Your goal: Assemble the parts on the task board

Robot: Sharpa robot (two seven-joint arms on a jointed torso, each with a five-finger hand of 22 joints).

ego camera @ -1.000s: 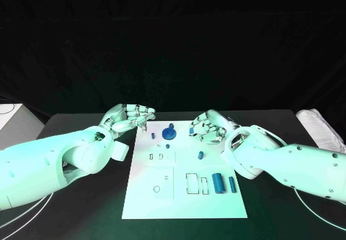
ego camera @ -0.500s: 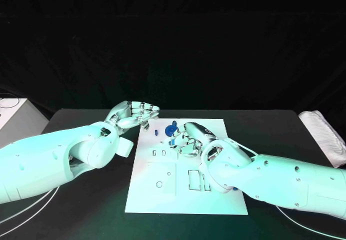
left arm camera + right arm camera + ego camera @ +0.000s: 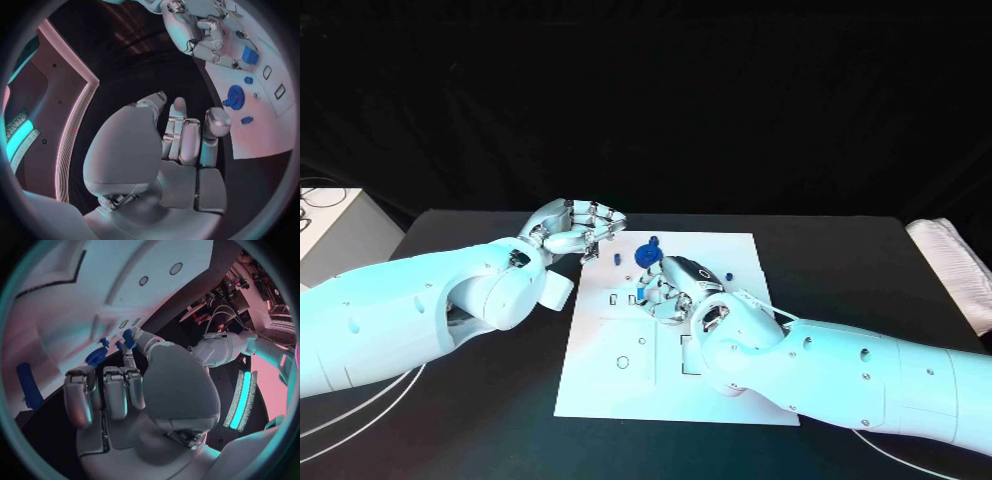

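The white board (image 3: 733, 400) lies mid-worktop (image 3: 862, 250). The right hand (image 3: 672, 292) sits over the board's centre, pinching a small blue part (image 3: 129, 338) at its fingertips. The left hand (image 3: 571, 230) hovers at ten o'clock off the board, curled in, holding nothing. A round blue part (image 3: 646, 258) stands at twelve o'clock.

Dim, dark backdrop; cyan light overhead, pink in wrist views; fisheye edges prob. blurred.

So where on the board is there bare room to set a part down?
The task board's near strip is bare, as is its far right corner. It is crowded mid-board, where the right robot hand holds a small blue part beside the blue round part.
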